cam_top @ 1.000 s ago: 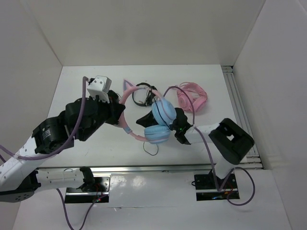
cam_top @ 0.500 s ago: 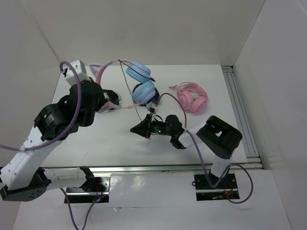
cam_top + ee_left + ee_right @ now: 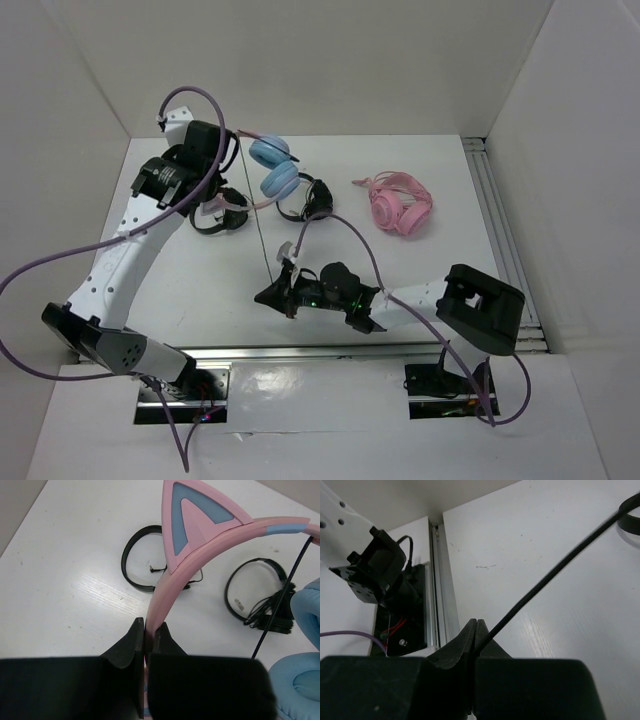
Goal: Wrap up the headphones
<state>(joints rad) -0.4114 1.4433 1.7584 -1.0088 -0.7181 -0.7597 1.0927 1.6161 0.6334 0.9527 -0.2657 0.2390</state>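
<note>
Raised headphones back-left with left gripper clamped on headband; pulled cable taut with right gripper pinching it. Ready to wind.

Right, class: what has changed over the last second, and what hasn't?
The left gripper, shut on the headband, carried the headphones from mid-table up to the far left. The right gripper, shut on the cable, drew toward the near edge, stretching it. The pink headphones stayed put.
</note>
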